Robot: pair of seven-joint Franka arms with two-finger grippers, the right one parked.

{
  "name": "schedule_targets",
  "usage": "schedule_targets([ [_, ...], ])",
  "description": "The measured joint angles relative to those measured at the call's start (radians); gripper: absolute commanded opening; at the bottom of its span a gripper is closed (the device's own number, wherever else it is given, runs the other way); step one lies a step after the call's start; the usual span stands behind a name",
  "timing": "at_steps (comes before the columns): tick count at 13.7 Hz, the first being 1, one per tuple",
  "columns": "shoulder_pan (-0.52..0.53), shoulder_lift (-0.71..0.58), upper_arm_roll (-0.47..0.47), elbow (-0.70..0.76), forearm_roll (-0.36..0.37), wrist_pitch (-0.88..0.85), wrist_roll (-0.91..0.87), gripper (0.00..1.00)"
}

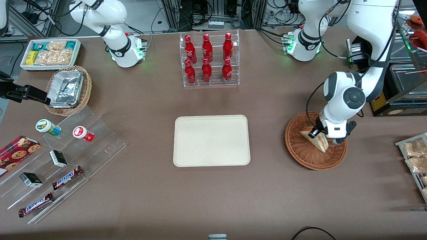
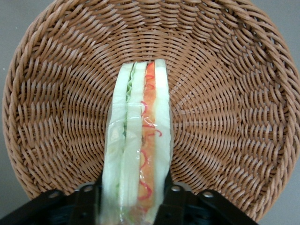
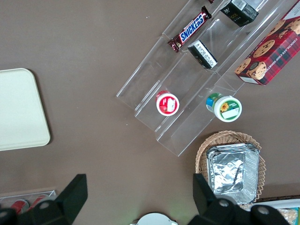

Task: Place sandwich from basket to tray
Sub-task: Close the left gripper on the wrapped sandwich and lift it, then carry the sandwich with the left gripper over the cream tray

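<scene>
Sandwich (image 2: 138, 140) clamped between gripper (image 2: 132, 199) fingers (image 2: 172, 201), in basket (image 2: 234, 93)

Brown counter (image 1: 140, 186) carries a clear acrylic rack (image 1: 210, 60) at the edge farthest from the front camera, mid-width, holding six red bottles (image 1: 206, 50) in two tiers of three. Toward the parked arm's end: white bin of snack packets (image 1: 50, 53) near the corner, tan wicker basket (image 1: 85, 96) with a foil container (image 1: 66, 88) just nearer the camera. Nearer still, a clear stepped display (image 1: 83, 146) with a green-lidded cup (image 1: 46, 127), red-lidded cup (image 1: 81, 133), cookie box (image 1: 16, 153), two small dark cartons (image 1: 58, 158) and two Snickers bars (image 1: 66, 178). Bagged snacks (image 1: 413, 156) sit at the working arm's end, at the counter edge.
</scene>
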Motion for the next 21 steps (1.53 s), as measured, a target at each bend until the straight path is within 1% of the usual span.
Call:
schedule_targets([
  [3,0.000,-0.001,0.000,0.013,0.006,-0.011,0.003,0.00],
  [4,-0.001,-0.005,-0.001,0.033,0.024,-0.054,0.006,0.00],
  [6,-0.020,-0.026,-0.004,0.111,0.078,-0.226,0.011,0.00],
  [7,-0.039,-0.041,-0.008,0.164,0.089,-0.323,0.019,0.00],
  [9,-0.089,-0.067,-0.028,0.278,0.093,-0.490,0.024,0.00],
  [11,-0.125,-0.077,-0.072,0.366,0.092,-0.583,0.024,0.00],
  [15,-0.192,-0.053,-0.161,0.444,0.091,-0.599,0.023,0.00],
  [18,-0.308,0.013,-0.170,0.533,0.090,-0.599,0.020,0.00],
  [21,-0.423,0.127,-0.172,0.637,0.090,-0.596,0.001,0.00],
])
